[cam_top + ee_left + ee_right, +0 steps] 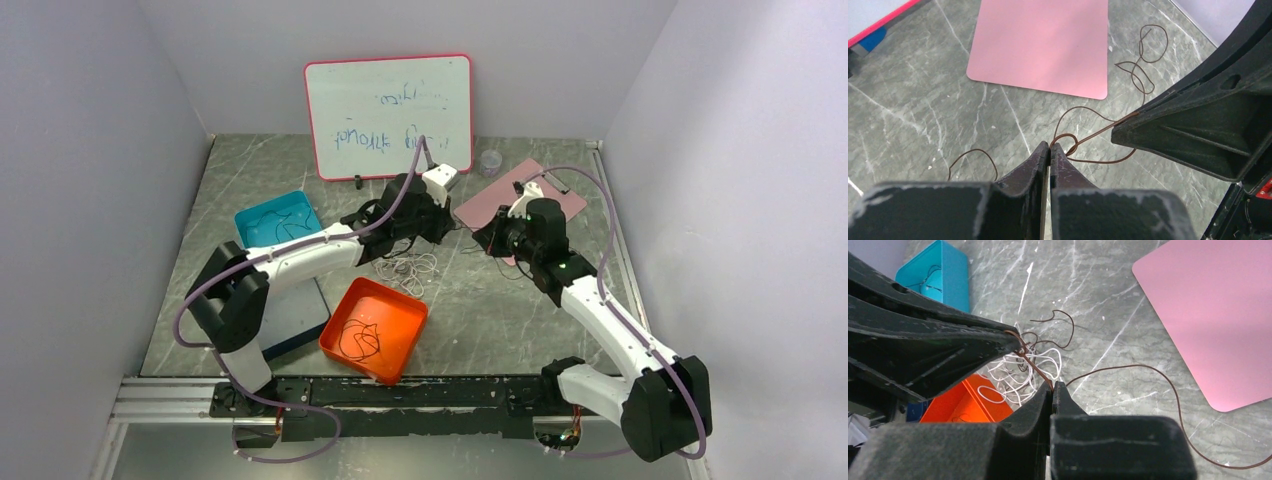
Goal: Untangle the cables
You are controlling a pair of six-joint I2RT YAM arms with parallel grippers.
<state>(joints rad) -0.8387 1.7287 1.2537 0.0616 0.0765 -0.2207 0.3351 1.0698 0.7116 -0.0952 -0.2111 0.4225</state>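
Left wrist | left gripper (pixel 1049 146) and right gripper (pixel 1130 120) both clamped on brown cable (pixel 1108 128), right at 2 o'clock | I'd part them slowly, easing its loop open.

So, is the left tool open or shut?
The left tool is shut: its jaws meet, pinching the brown cable.

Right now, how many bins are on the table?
2: a blue bin at the left and an orange bin nearer the front. Each holds dark cables. Others could be hidden.
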